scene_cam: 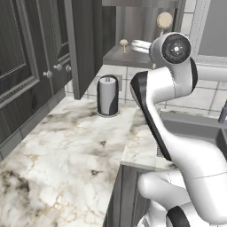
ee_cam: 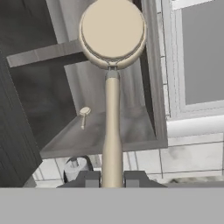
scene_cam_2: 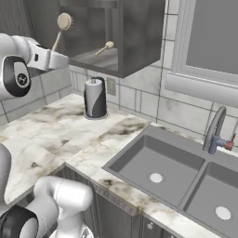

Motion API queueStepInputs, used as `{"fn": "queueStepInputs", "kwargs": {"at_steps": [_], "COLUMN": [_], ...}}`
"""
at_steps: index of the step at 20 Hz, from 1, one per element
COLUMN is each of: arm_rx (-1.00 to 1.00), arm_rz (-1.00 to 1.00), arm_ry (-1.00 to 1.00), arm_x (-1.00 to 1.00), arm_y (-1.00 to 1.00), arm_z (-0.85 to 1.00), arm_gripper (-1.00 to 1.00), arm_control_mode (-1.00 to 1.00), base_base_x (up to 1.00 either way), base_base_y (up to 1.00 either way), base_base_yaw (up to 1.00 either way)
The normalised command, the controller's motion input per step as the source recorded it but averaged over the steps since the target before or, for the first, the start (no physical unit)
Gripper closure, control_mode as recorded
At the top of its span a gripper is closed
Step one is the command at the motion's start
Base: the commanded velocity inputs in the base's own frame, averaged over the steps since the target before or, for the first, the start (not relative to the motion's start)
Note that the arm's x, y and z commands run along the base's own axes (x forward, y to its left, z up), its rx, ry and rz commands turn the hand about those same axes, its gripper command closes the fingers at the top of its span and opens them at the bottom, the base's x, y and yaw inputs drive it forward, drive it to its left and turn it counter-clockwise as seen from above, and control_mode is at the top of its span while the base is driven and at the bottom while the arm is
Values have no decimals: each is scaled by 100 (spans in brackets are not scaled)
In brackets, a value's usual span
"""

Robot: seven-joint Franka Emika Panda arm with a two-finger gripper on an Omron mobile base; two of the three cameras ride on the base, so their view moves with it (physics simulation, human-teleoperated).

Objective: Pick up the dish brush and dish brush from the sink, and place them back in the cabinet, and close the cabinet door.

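Marble counter (scene_cam: 66, 150), white veined with brown, runs along a wall of pale square tiles and holds a dark grey double sink (scene_cam_2: 160, 174), each basin with a white round drain and both bare of brushes. A grey-framed window (scene_cam_2: 209, 42) stands above the curved faucet (scene_cam_2: 214, 132). The cabinet (scene_cam_2: 139, 42) hangs over the counter, its cabinet door (scene_cam: 86, 44) swung wide open toward the left. No lettering or label is legible on anything, though the renders may be too coarse for small print. A paper towel roll in a dark holder (scene_cam_2: 95, 98) stands on the counter under the cabinet. One dish brush (scene_cam_2: 105, 47) lies on the cabinet floor toward the back left. The gripper (ee_cam: 112, 178) is clenched on the handle of the second dish brush (ee_cam: 112, 30), held head-up in front of the open cabinet.
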Motion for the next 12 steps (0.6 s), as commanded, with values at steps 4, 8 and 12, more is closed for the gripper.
{"fn": "queueStepInputs", "kwargs": {"at_steps": [4, 8, 12], "arm_rx": [0, 0, 0], "arm_rz": [0, 0, 0], "arm_ry": [2, 0, 0], "arm_x": [39, 38, 34], "arm_y": [0, 0, 0], "arm_z": [0, 0, 0], "arm_gripper": [100, 100, 100], "arm_control_mode": [-100, -100, -100], "base_base_x": [0, 0, 0], "base_base_y": [0, 0, 0], "base_base_yaw": [0, 0, 0]}}
